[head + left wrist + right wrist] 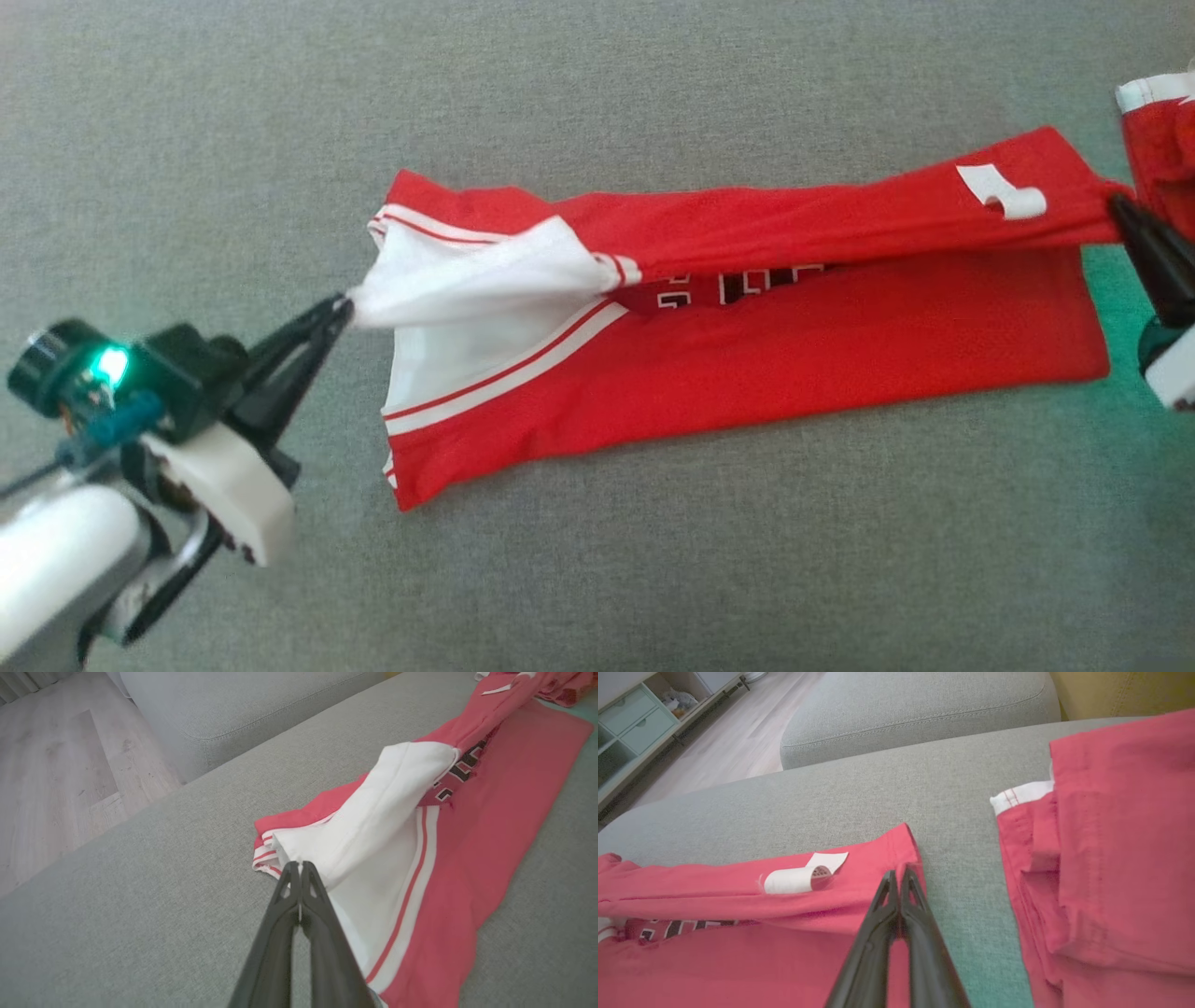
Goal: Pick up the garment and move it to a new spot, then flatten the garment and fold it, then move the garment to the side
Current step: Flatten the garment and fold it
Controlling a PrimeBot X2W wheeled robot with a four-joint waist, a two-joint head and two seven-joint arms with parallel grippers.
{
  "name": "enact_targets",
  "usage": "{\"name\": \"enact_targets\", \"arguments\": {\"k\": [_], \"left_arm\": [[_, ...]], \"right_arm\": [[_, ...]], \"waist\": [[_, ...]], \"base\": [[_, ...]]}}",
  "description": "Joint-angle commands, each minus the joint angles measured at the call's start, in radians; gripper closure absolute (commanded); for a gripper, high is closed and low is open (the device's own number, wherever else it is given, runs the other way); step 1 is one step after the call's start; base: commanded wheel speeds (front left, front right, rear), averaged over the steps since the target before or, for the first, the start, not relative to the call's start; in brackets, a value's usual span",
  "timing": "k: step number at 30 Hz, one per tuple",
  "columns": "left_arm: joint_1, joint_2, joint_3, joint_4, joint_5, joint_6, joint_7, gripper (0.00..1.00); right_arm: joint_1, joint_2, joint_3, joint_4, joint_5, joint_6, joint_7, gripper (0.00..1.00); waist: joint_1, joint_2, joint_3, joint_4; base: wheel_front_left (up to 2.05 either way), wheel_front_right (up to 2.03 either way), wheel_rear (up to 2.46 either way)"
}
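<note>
The garment (794,336) is a red jersey with a white panel and striped trim, spread lengthwise on a grey sofa cushion (597,560). Its far long edge is lifted and drawn over the lower layer, stretched between both grippers. My left gripper (344,308) is shut on the white panel at the left; in the left wrist view the same gripper (299,865) pinches the white cloth of the garment (467,868). My right gripper (1117,203) is shut on the red hem corner at the right, seen close in the right wrist view (899,875), beside a curled white label (798,877).
A second folded red garment (1111,868) lies just right of my right gripper, also at the head view's right edge (1162,149). A grey sofa arm (915,714) rises behind the cushion. Wooden floor (51,774) lies beyond the cushion's edge, with a shelf unit (630,728) further off.
</note>
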Motion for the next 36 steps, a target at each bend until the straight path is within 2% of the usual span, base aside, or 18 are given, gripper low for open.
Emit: {"name": "enact_targets", "arguments": {"k": [1,7,10,11,12,13,14,15,16,17,22,27,30,36], "left_arm": [[-0.001,0.051,0.041,-0.029,0.006,0.022,-0.017,1.0],[0.056,0.005,0.01,-0.012,0.002,0.051,-0.045,1.0],[0.088,-0.04,0.002,0.022,-0.011,0.066,-0.077,1.0],[0.099,-0.057,0.002,0.034,-0.019,0.07,-0.092,0.89],[0.11,-0.074,0.004,0.048,-0.028,0.076,-0.108,0.66],[0.119,-0.089,0.007,0.062,-0.034,0.081,-0.126,0.53],[0.119,-0.089,0.007,0.062,-0.034,0.081,-0.126,0.53],[0.128,-0.105,0.009,0.076,-0.04,0.086,-0.143,0.42],[0.137,-0.121,0.013,0.091,-0.047,0.09,-0.161,0.0],[0.144,-0.135,0.019,0.106,-0.051,0.099,-0.18,0.0],[0.18,-0.216,0.069,0.177,-0.073,0.161,-0.286,0.0],[0.246,-0.334,0.195,0.227,-0.087,0.239,-0.336,0.0],[0.294,-0.409,0.299,0.237,-0.021,0.237,-0.338,0.0],[0.409,-0.536,0.463,0.232,0.208,0.251,-0.338,0.0]], "right_arm": [[0.051,-0.032,-0.031,-0.03,-0.023,-0.001,-0.01,1.0],[0.121,0.016,-0.101,-0.052,-0.072,-0.001,0.017,1.0],[0.144,0.047,-0.134,-0.051,-0.1,-0.001,0.033,1.0],[0.152,0.057,-0.144,-0.05,-0.109,-0.001,0.038,1.0],[0.16,0.067,-0.156,-0.049,-0.118,-0.001,0.042,0.98],[0.168,0.078,-0.167,-0.047,-0.13,-0.001,0.044,0.7],[0.168,0.078,-0.167,-0.047,-0.13,-0.001,0.044,0.7],[0.175,0.088,-0.176,-0.046,-0.142,-0.001,0.046,0.57],[0.183,0.099,-0.19,-0.043,-0.154,-0.001,0.045,0.05],[0.189,0.111,-0.206,-0.041,-0.167,-0.001,0.04,0.0],[0.234,0.174,-0.283,-0.05,-0.252,-0.001,-0.019,0.0],[0.312,0.259,-0.4,-0.051,-0.353,-0.001,-0.109,0.0],[0.36,0.321,-0.471,-0.063,-0.415,-0.001,-0.139,0.0],[0.38,0.418,-0.589,-0.045,-0.509,-0.001,-0.122,0.0]], "waist": [[0.0001,-0.0001,0.002,0.0],[0.0001,-0.0001,0.009,0.002],[0.0001,-0.0001,0.007,0.0],[0.0001,-0.0001,0.005,0.0],[0.0001,-0.0001,0.003,0.0],[0.0001,-0.0001,0.001,-0.001],[0.0001,-0.0001,0.001,-0.001],[0.0001,-0.0001,-0.001,-0.002],[0.0001,-0.0001,-0.004,-0.002],[0.0001,-0.0001,-0.008,-0.003],[0.0001,-0.0001,-0.041,-0.005],[0.0001,-0.0001,-0.088,0.012],[0.0001,-0.0001,-0.108,0.031],[0.0001,-0.0001,-0.135,0.074]], "base": [[0.0,0.0,0.0],[0.0,0.0,0.0],[0.0,0.0,0.0],[0.0,0.0,0.0],[0.0,0.0,0.0],[0.0,0.0,0.0],[0.0,0.0,0.0],[0.0,0.0,0.0],[0.0,0.0,0.0],[0.0,0.0,0.0],[0.0,0.0,0.0],[0.0,0.0,0.0],[0.0,0.0,0.0],[0.0,0.0,0.0]]}}
